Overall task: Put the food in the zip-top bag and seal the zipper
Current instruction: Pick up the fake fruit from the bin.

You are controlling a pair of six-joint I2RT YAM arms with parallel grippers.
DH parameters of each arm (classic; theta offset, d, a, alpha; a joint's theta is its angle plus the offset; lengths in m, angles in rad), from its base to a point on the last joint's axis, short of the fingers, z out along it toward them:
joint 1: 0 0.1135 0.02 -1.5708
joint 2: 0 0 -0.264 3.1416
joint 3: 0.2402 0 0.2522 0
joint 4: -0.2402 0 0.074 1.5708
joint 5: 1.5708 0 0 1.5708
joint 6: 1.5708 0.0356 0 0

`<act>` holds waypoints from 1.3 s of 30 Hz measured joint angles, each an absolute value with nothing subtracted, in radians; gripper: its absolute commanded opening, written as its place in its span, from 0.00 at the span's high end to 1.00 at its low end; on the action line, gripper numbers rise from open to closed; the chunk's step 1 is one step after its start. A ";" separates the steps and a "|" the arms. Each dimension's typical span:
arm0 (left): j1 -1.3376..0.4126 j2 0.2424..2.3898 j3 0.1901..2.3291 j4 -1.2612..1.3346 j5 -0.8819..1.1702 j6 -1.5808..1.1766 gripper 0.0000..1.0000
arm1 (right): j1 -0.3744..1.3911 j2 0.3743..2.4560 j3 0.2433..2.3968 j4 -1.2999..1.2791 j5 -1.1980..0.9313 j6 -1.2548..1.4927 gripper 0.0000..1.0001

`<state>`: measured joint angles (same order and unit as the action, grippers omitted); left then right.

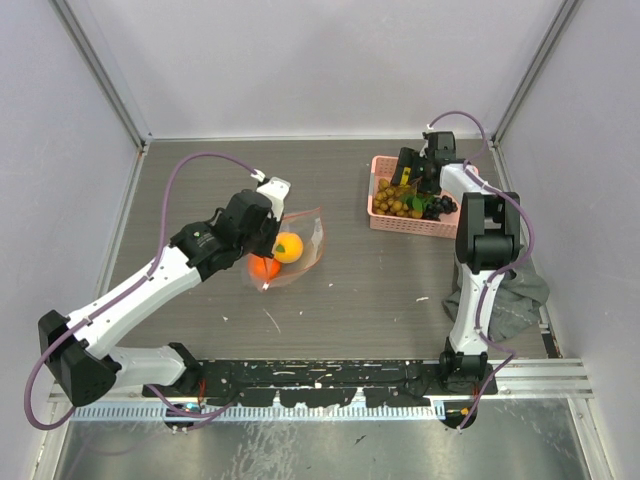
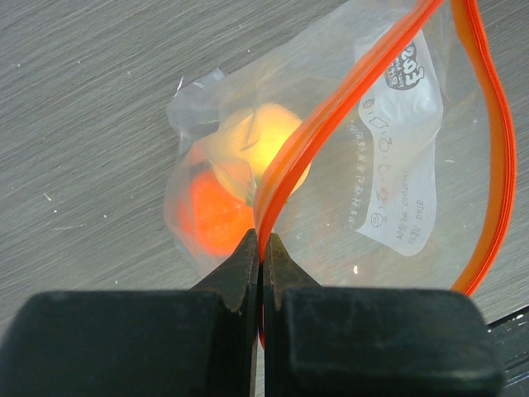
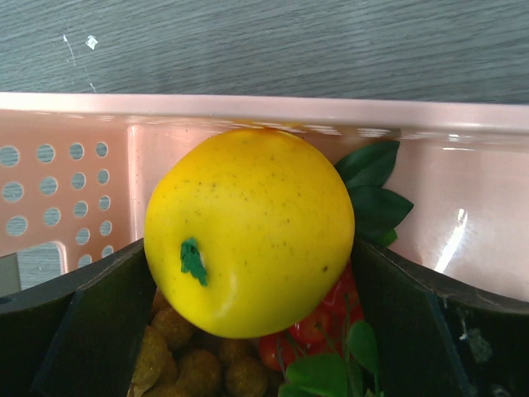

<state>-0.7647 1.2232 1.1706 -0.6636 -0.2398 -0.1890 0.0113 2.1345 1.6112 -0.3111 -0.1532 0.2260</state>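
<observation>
The clear zip-top bag (image 1: 305, 240) is held up by my left gripper with its mouth gaping. Its red-orange zipper (image 2: 318, 124) curves up in the left wrist view. My left gripper (image 2: 263, 241) is shut on one strip of that zipper. Inside the bag sit a deep orange fruit (image 2: 211, 215) and a paler orange-yellow one (image 2: 277, 136). My right gripper (image 3: 248, 273) is down in the pink basket (image 3: 83, 112), open, with a finger on each side of the yellow round fruit (image 3: 248, 231). The bunch of small brown balls (image 3: 190, 364) lies under it.
The pink basket (image 1: 385, 222) stands at the back right and also holds dark grapes (image 1: 440, 207), small red fruits (image 3: 318, 327) and green leaves (image 3: 376, 194). A grey cloth (image 1: 510, 300) lies by the right arm's base near the right wall.
</observation>
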 measured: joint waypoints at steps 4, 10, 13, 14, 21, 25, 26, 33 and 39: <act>-0.765 1.229 1.171 -0.664 -0.240 -0.189 1.00 | 0.011 2.167 1.624 -0.296 -0.168 0.225 0.05; -0.765 1.238 1.171 -0.664 -0.242 -0.187 1.00 | 0.011 2.169 1.625 -0.289 -0.160 0.215 0.16; -0.765 1.243 1.171 -0.664 -0.247 -0.185 1.00 | 0.011 2.169 1.622 -0.284 -0.152 0.208 0.28; -0.765 1.244 1.171 -0.664 -0.247 -0.185 1.00 | 0.011 2.168 1.619 -0.281 -0.150 0.207 0.31; -0.765 1.253 1.171 -0.664 -0.249 -0.185 1.00 | 0.011 2.082 1.542 -0.267 -0.113 0.185 0.36; -0.765 1.253 1.171 -0.664 -0.248 -0.185 1.00 | 0.011 1.985 1.501 -0.270 -0.090 0.179 0.36; -0.765 1.253 1.171 -0.664 -0.248 -0.185 1.00 | 0.011 1.961 1.493 -0.268 -0.085 0.178 0.36; -0.765 1.258 1.171 -0.664 -0.252 -0.185 1.00 | 0.011 1.806 1.407 -0.249 -0.059 0.183 0.36; -0.765 1.269 1.171 -0.665 -0.263 -0.185 1.00 | 0.012 1.708 1.336 -0.242 -0.052 0.195 0.36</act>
<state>-0.7647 1.2694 1.1706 -0.6647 -0.2626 -0.1848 0.0116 1.7077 1.3357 -0.2424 -0.0521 0.1951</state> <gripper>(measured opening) 0.007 0.898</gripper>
